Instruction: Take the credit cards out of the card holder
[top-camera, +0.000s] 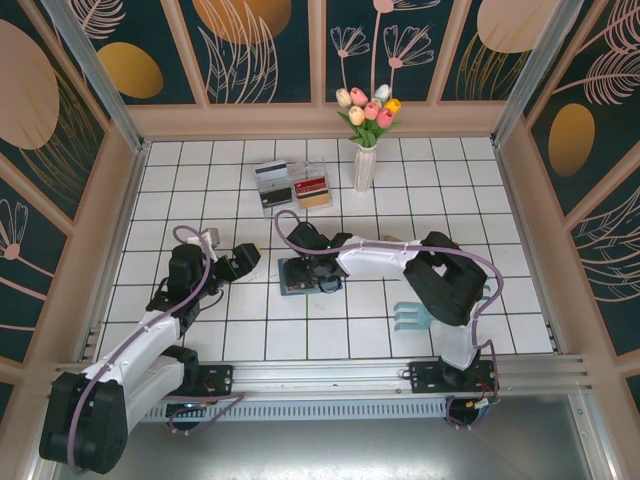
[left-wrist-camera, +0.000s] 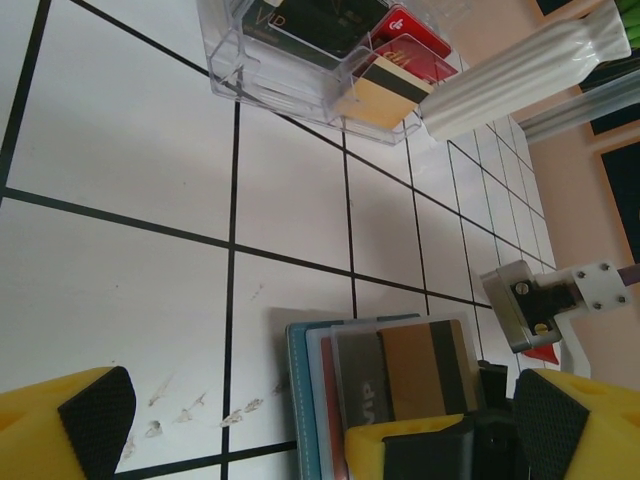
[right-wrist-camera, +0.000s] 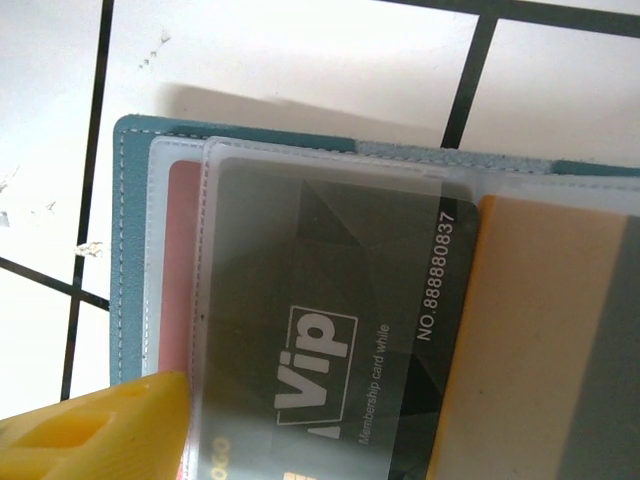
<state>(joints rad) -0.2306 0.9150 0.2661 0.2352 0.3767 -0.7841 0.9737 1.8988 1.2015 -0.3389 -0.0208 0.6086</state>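
Observation:
The teal-blue card holder (top-camera: 297, 276) lies open on the tiled floor, and its stitched edge (right-wrist-camera: 128, 250) runs down the left of the right wrist view. In its clear sleeves are credit cards: a grey VIP card (right-wrist-camera: 330, 330), a tan-gold card (right-wrist-camera: 545, 340) partly slid out, and a red card (right-wrist-camera: 180, 270) underneath. My right gripper (top-camera: 320, 275) hovers low over the holder with its jaws wide, and one yellow finger (right-wrist-camera: 100, 430) rests at the sleeve's edge. My left gripper (top-camera: 237, 262) is open above the floor to the left, looking at the holder (left-wrist-camera: 300, 400).
A clear two-compartment tray (top-camera: 262, 202) at the back holds grey, black, red and tan cards. A white vase of tulips (top-camera: 365, 165) stands to its right. A light-blue hand rake (top-camera: 412, 316) lies near the right arm. Walls enclose the tiled floor.

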